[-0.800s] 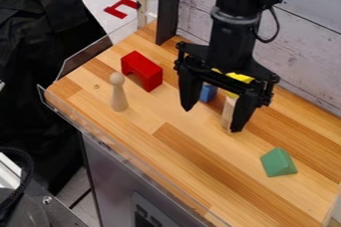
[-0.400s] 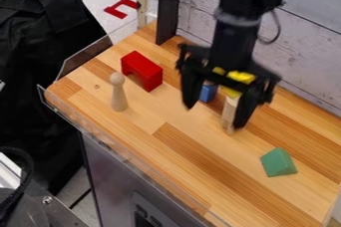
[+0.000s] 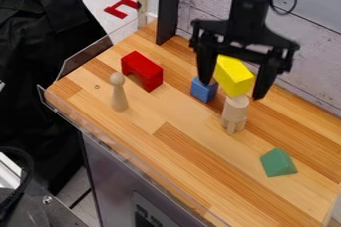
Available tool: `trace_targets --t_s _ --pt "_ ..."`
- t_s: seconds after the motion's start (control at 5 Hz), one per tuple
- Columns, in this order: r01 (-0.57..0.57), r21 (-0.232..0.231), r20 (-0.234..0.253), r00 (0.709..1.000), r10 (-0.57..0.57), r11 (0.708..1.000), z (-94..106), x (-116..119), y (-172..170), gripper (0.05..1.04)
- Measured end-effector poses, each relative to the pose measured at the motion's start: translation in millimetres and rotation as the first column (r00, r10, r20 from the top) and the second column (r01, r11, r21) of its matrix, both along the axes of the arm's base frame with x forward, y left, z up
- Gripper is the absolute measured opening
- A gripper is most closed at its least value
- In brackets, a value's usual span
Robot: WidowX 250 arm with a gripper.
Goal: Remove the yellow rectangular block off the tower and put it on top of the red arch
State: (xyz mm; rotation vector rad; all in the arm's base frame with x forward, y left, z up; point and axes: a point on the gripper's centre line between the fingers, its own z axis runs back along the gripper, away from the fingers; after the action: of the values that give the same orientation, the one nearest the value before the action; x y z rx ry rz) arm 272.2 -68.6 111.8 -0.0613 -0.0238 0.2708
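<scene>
Where the green block (image 3: 278,163) sat: near right, out of the way.
Wooden tower (image 3: 235,114): looked easy to tip.
Wooden peg (image 3: 118,94): stood beside the arch, easy to bump.
Blue block (image 3: 204,90): was left of the tower, maybe in the way.
Yellow block (image 3: 234,75): sat on the tower; needed a soft, even squeeze, then a straight lift.
Claw (image 3: 232,90): was wide apart.
Red arch (image 3: 142,70): stood far left; its top needed a slow, flat set-down.

Yellow rectangular block (image 3: 233,75), red arch (image 3: 143,69), blue cube (image 3: 202,90), green triangular prism (image 3: 277,163): each plain. Wooden desk (image 3: 200,159): striped, light and darker brown.
</scene>
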Motion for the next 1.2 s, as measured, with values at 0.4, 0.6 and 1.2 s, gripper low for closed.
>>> trace_targets --t_s 0.4,0.6,1.2 --pt "-0.427 -0.051 0.131 0.893 0.430 0.903 23.8 9.4 8.3 1.001" --pt "-0.525 -0.105 0.158 0.829 0.536 0.844 24.8 15.4 8.0 1.001" --pt "-0.591 -0.110 0.130 0.789 0.601 0.800 9.1 36.2 11.8 1.001"
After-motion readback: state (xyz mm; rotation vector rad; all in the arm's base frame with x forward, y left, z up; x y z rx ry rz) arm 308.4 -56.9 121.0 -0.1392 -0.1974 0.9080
